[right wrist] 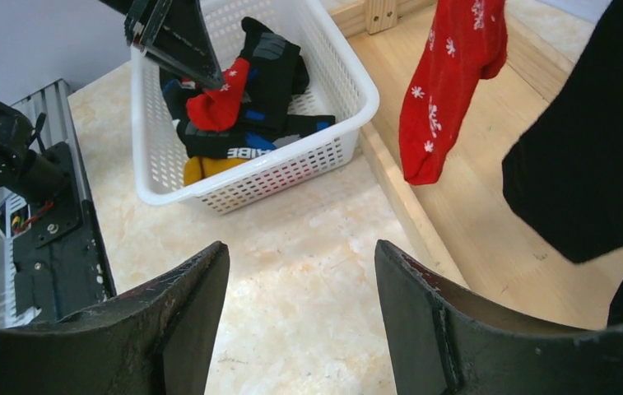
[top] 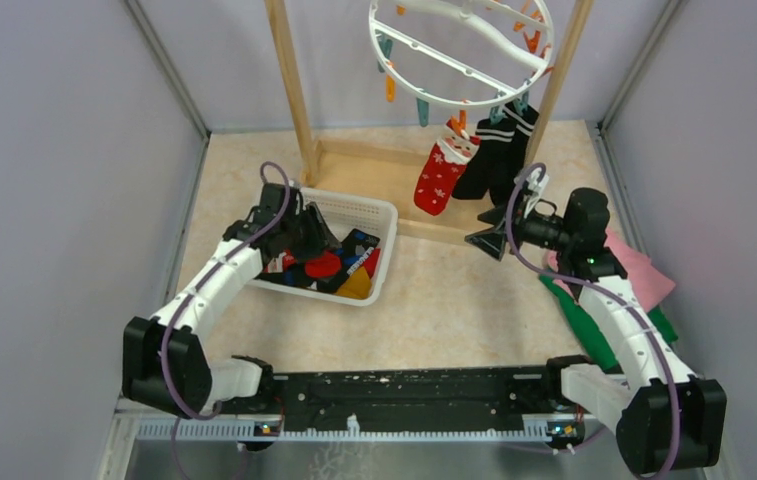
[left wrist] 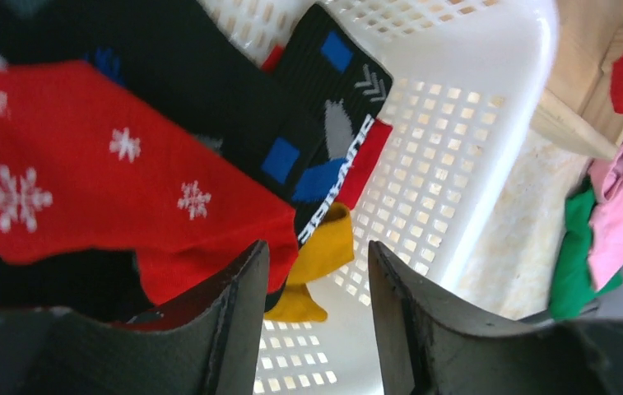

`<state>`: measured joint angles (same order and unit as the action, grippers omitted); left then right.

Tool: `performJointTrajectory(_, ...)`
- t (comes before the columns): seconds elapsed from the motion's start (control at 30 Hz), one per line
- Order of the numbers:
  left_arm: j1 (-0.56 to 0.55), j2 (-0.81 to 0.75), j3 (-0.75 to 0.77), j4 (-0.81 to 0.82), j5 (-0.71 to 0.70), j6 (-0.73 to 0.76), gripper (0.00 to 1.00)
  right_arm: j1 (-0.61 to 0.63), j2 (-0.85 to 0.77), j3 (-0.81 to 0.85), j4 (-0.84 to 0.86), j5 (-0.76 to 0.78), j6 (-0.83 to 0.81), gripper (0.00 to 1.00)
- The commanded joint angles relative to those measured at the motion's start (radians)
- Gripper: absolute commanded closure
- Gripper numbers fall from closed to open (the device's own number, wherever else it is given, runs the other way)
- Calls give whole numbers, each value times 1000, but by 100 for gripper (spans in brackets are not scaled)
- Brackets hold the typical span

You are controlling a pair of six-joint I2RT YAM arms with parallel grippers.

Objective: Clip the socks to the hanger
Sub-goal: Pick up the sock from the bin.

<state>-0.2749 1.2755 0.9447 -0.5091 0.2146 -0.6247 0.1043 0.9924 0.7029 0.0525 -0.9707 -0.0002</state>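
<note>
Left pincer [left wrist: 318,247]: you have it down in the white basket [left wrist: 489,123], jaws narrowly apart with a clear gap, the edge of the red snowflake sock [left wrist: 127,181] at its tips, atop black and yellow socks. Right pincer [right wrist: 301,247]: you hold it wide and empty, near the black striped socks [top: 499,150] and red sock [top: 441,175] hanging from the hanger [top: 434,100].

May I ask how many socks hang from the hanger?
3: the red sock leftmost, a black striped sock beside it, a second black sock rightmost; more may hide.
</note>
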Motion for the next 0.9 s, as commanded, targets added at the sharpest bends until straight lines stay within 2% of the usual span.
performJointTrajectory(0.0,-57,-55,-4,-101,-149,-334,45,11,-17,-28,61,5,-8,35)
performJointTrajectory(0.13,-131,-3,77,-273,-375,-525,44,10,-19,-57,133,9,58,35)
performJointTrajectory(0.27,-144,117,139,-407,-446,-667,44,11,-29,-60,138,14,65,35)
performJointTrajectory(0.5,-143,146,77,-321,-566,-783,46,9,-63,-68,122,25,64,35)
performJointTrajectory(0.67,-130,174,120,-319,-629,-775,47,10,-75,-69,117,26,63,35)
performJointTrajectory(0.77,-123,166,114,-278,-643,-744,75,10,-78,-76,133,26,74,35)
performJointTrajectory(0.8,-119,164,108,-262,-641,-739,80,10,-80,-77,136,26,77,35)
performJointTrajectory(0.87,-107,159,91,-238,-628,-724,81,9,-84,-77,135,26,78,35)
